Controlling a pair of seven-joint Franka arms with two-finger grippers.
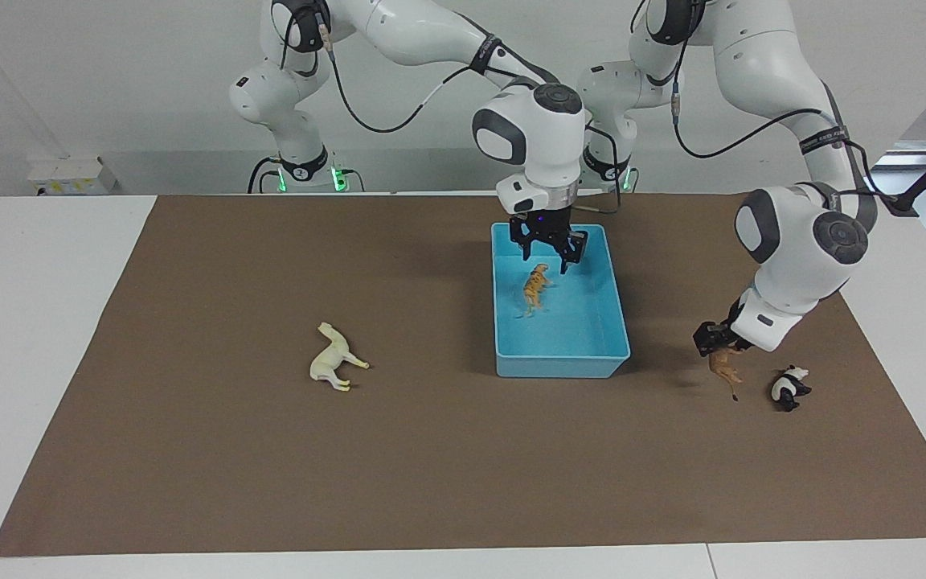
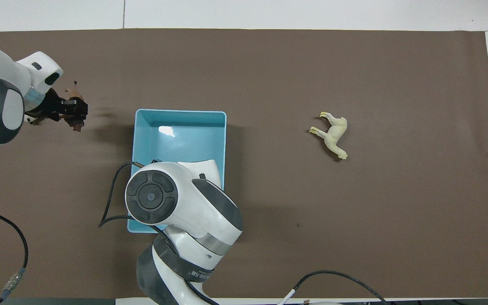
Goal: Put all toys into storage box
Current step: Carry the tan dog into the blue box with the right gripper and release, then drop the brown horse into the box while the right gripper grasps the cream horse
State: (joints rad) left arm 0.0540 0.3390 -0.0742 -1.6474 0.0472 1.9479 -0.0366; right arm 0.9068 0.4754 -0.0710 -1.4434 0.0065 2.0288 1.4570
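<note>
Hanging over the robot-side end of the light blue rectangular plastic storage box [image 1: 561,349], the right arm's hand [image 1: 549,251] has its black fingers spread apart and grips nothing; in the overhead view that arm's white wrist covers the hand and the nearer half of the box [image 2: 142,127]. Just below it, inside the box, is the small orange striped plastic tiger [image 1: 535,288], clear of the fingers; whether it already rests on the box floor cannot be told. Farther from the robots, toward the left arm's end of the brown paper-covered surface [image 1: 447,466], the left arm's hand [image 1: 712,341] is clamped on the small brown plastic lion [image 1: 723,368], which dangles beneath it, lifted a little off the surface beside the box; from overhead the hand [image 2: 72,111] and the lion [image 2: 76,123] show apart from the box's wall. Near the lion, farther still, the black-and-white plastic panda [image 1: 788,388] sits on the surface. Well apart from the box, toward the right arm's end, the cream-white plastic horse [image 1: 333,357] lies on its side [image 2: 333,134].
</note>
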